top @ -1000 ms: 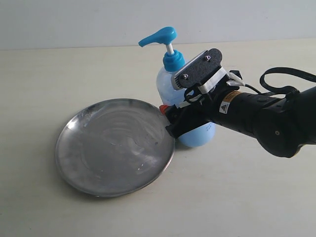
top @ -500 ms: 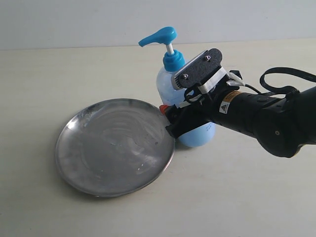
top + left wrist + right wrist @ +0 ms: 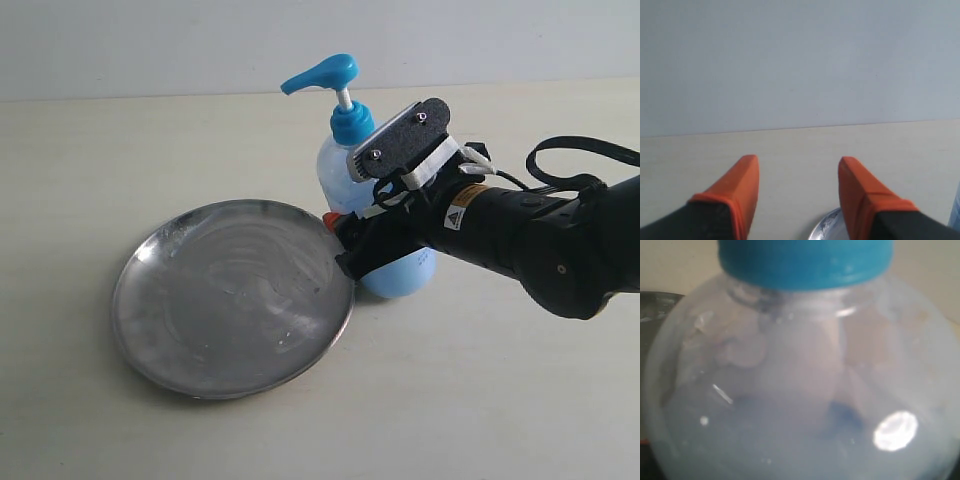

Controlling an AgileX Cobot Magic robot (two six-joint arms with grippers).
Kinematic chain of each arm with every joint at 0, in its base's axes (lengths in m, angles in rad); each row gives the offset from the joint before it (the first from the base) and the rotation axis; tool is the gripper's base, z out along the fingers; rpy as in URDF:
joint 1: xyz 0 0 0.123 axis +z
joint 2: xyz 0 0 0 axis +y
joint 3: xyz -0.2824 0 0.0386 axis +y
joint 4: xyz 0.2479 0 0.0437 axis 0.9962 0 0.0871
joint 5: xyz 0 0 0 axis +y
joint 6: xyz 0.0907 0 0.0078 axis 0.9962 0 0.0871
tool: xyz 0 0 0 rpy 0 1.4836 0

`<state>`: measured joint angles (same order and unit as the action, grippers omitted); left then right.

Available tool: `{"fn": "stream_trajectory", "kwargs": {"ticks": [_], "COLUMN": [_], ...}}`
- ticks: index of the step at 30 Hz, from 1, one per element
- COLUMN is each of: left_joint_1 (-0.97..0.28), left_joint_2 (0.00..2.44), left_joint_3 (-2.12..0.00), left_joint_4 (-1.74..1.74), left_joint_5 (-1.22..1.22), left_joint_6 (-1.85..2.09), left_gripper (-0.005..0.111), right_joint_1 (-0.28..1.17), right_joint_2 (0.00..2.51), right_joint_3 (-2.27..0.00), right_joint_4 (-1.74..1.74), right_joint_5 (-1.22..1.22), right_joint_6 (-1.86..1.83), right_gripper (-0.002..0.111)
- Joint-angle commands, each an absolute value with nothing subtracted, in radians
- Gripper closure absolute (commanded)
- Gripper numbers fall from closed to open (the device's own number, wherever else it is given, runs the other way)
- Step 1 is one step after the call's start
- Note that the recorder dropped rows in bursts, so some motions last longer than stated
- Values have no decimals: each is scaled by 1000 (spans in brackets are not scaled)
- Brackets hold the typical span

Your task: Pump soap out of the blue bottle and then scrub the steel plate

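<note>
A pale table (image 3: 480,400) fills the exterior view, with a light wall behind it. The black right arm (image 3: 540,245) reaches in from the right side of that view and stretches toward the middle. The steel plate (image 3: 200,320) lies flat on the table left of centre, and its far-right rim sits just beside the base of the blue bottle (image 3: 340,165). The bottle stands upright behind the plate with its pump head (image 3: 322,75) raised and its spout pointing left over the plate. The right gripper (image 3: 340,243) sits against the bottle's lower body on the plate side. In the right wrist view the bottle (image 3: 800,390) fills the frame below its blue collar (image 3: 805,260), and whether the jaws are clamped on it cannot be told. The left gripper (image 3: 797,165) hangs over the table with its orange fingers (image 3: 740,185) about half open and nothing between them; a sliver of the plate's rim (image 3: 827,227) shows below. No soap is seen on the plate yet; the whitish streaks on its surface are reflections.
</note>
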<state>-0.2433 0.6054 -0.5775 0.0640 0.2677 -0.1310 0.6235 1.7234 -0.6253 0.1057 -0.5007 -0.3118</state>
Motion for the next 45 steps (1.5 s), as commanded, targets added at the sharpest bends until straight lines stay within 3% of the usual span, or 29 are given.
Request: {"fn": "stream_trajectory", "kwargs": {"ticks": [1,9,20,21,26,34,45], "left_joint_1": [-249,-326,-485,-490,-501,-501,-537], "left_joint_2": [635,811,1193,1221,1353,1513,1620], "left_joint_3": [-585,-644,-1038,-1071,-1247,-1403,-1506], "left_joint_4": [11,-119,-409,-416,-522,-742,-746], "left_joint_5": [253,358,639,656,702,815,895], "left_joint_6": [-135,20,263,266,354,467,497], "left_gripper": [57,57,59,61,107,106,106], "right_joint_1": [627,627,627,627,627,627,627], "right_joint_2": [1710,1710,1710,1710,1710,1710,1710], "right_joint_3": [-636,-636,-636,-636,-636,-636,-636], "right_joint_4": [97,97,97,97,97,97,94], "right_joint_5": [-592,-590,-590,-590,-590,-592,-594], "right_joint_6": [-311,-311,-313,-313,-313,-313,-313], "right_gripper": [108,108,108,108,108,108,108]}}
